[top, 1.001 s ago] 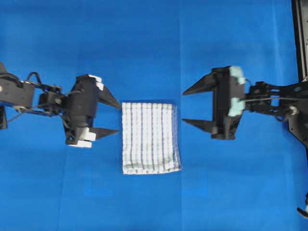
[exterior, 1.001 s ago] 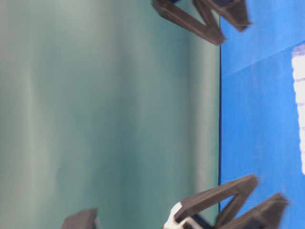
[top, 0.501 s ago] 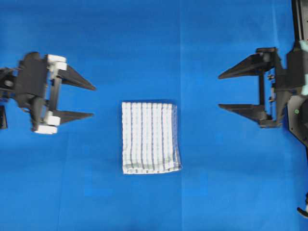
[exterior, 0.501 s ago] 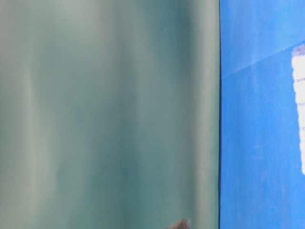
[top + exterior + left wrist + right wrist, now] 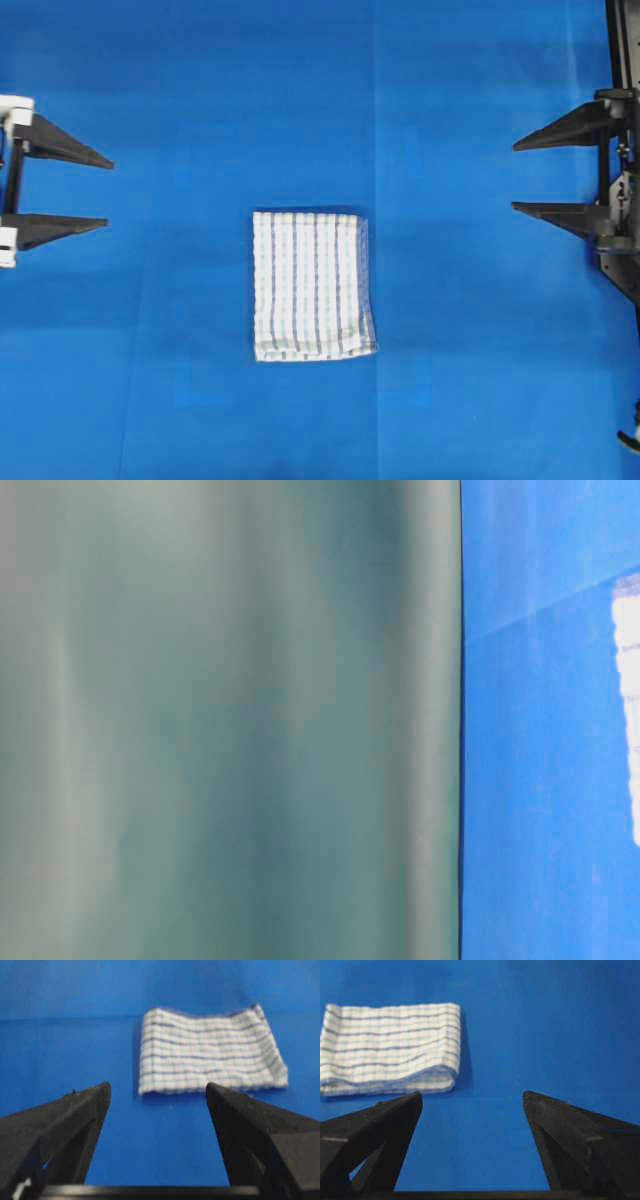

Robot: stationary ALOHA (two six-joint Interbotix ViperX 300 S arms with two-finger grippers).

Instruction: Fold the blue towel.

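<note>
The blue towel (image 5: pixel 314 286) lies folded into a compact rectangle at the middle of the overhead frame, flat on the blue counter (image 5: pixel 300 100), its stripes running top to bottom and one lower corner slightly splayed. A second ago both arms were close in on either side of it; since then they have pulled straight back, and the towel has not shifted at all. Now the left gripper (image 5: pixel 88 190) sits at the far left edge of the frame and the right gripper (image 5: pixel 530 177) at the far right edge, each well apart from the cloth, each with its jaws spread wide and holding nothing. From the wrist views the towel shows in the upper part of the frame, beyond the open jaws, with layered edges visible along its near side. To my eye the folding looks finished: the retreat reads as the arms letting go and clearing away, not setting up another grab.
</note>
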